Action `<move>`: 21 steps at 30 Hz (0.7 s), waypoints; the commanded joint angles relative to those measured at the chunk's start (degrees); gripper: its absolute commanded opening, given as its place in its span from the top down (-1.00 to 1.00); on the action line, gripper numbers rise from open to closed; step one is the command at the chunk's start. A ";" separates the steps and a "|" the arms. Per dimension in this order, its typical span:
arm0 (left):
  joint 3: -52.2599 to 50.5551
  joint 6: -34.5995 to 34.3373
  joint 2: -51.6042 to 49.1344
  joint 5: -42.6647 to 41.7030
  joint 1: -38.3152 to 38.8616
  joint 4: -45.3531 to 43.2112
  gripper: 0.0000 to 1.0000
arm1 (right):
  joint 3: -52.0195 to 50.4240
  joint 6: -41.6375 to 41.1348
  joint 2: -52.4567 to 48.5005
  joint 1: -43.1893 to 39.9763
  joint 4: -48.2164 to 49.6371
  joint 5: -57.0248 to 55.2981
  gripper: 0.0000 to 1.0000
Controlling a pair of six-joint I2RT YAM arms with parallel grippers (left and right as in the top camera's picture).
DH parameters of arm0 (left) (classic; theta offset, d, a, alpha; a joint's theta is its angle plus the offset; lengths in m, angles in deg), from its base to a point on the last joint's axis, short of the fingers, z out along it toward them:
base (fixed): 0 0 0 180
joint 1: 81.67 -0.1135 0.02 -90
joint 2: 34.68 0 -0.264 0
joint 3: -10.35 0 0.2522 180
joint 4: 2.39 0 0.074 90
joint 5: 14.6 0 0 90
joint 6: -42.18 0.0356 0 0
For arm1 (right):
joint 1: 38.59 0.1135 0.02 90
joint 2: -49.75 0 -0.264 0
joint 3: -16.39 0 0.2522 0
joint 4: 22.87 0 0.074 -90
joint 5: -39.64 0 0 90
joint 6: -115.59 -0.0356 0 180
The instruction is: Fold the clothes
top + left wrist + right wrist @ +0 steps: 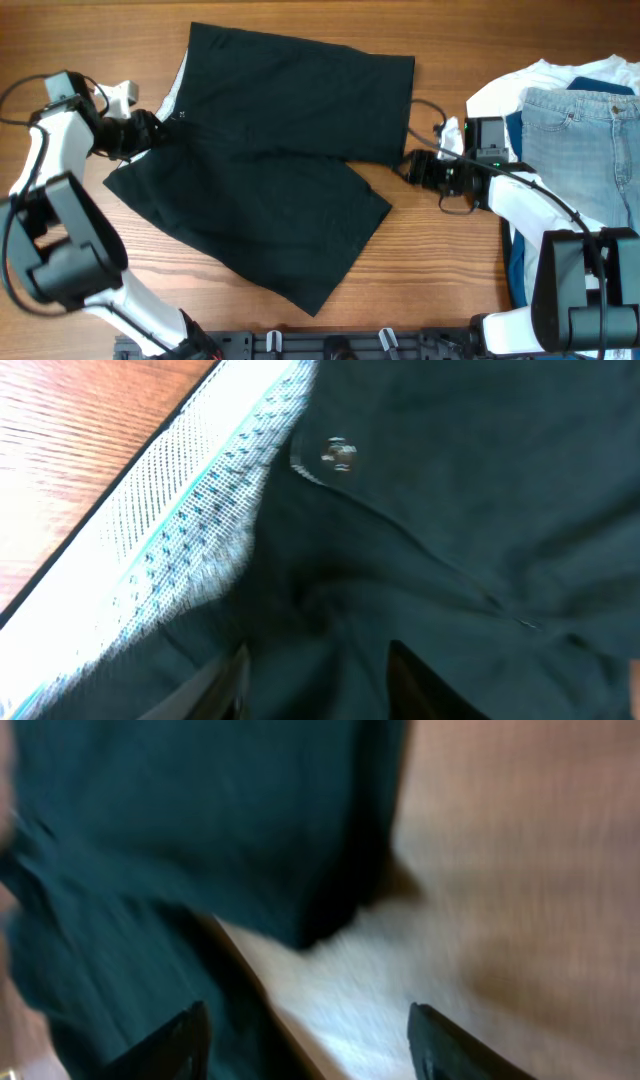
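Note:
The black shorts [280, 160] lie spread over the middle of the wooden table, one leg reaching toward the front. The light grey speckled inner waistband [170, 540] shows at their left end, with a small metal snap [338, 453] beside it. My left gripper [152, 130] sits at that waistband end. In the left wrist view its fingers [228, 682] stand apart over dark fabric, gripping nothing. My right gripper [408, 166] is at the shorts' right edge. It is open [310, 1045], with bare table between its fingers and black cloth [180, 830] just to their left.
Light blue jeans [585, 150] lie on a white shirt [545, 75] at the right side of the table, close behind my right arm. A dark rail [330, 345] runs along the front edge.

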 commanded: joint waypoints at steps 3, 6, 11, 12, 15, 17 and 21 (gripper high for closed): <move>1.09 -0.33 15.45 -0.17 0.07 3.98 -0.08 | 1.07 -16.81 -4.07 0.13 10.45 -1.92 -0.35; 1.09 -0.31 20.11 -0.17 0.17 7.15 -0.11 | 1.20 -16.46 -8.15 -0.24 20.48 -6.14 -0.12; 1.03 -0.02 21.35 -0.17 1.11 13.20 -0.13 | 12.87 -14.53 -18.34 -0.94 19.45 1.09 -0.09; 0.98 -0.02 21.33 -0.17 1.53 13.51 -0.12 | 16.96 -12.41 -20.24 -1.18 15.67 0.90 -0.13; 0.98 -0.02 21.35 -0.15 3.41 13.57 -0.15 | 33.16 -5.25 -26.10 -3.19 0.55 -0.70 -0.26; 0.98 0.00 21.35 -0.13 4.76 13.49 -0.19 | 42.71 -1.73 -29.38 -4.68 -6.51 -3.28 -0.37; 0.98 -0.02 21.35 -0.13 6.45 13.07 -0.21 | 50.71 0.76 -33.09 -5.57 -7.58 -1.81 -0.40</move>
